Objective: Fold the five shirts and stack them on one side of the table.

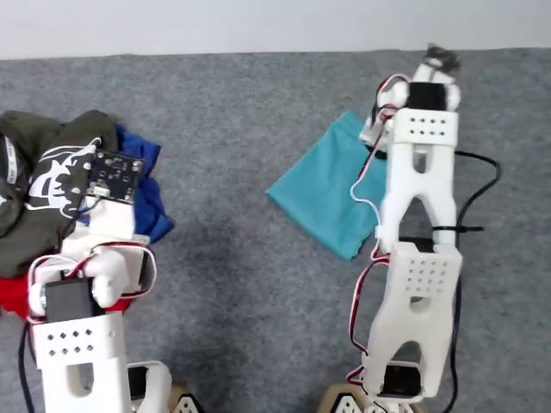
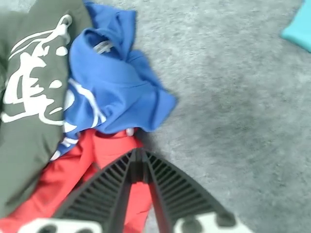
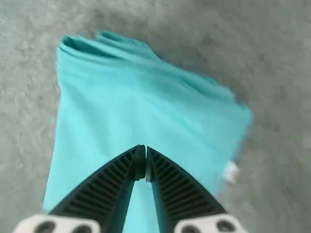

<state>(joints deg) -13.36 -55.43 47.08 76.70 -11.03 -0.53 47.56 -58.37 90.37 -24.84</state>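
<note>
high: top-down on table (image 1: 241, 284) | wrists: close, down; left on shirt pile (image 2: 112, 87), right on teal shirt (image 3: 146, 97)

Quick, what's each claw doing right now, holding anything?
Left gripper: closed over the red shirt, nothing visibly held.
Right gripper: closed over the teal shirt, nothing visibly held.

A robot lab's test bench: grey felt-covered surface (image 1: 232, 292), white plastic arms (image 1: 422, 284) trailing loose wires (image 1: 366, 181), plain white wall (image 1: 215, 26) behind.
</note>
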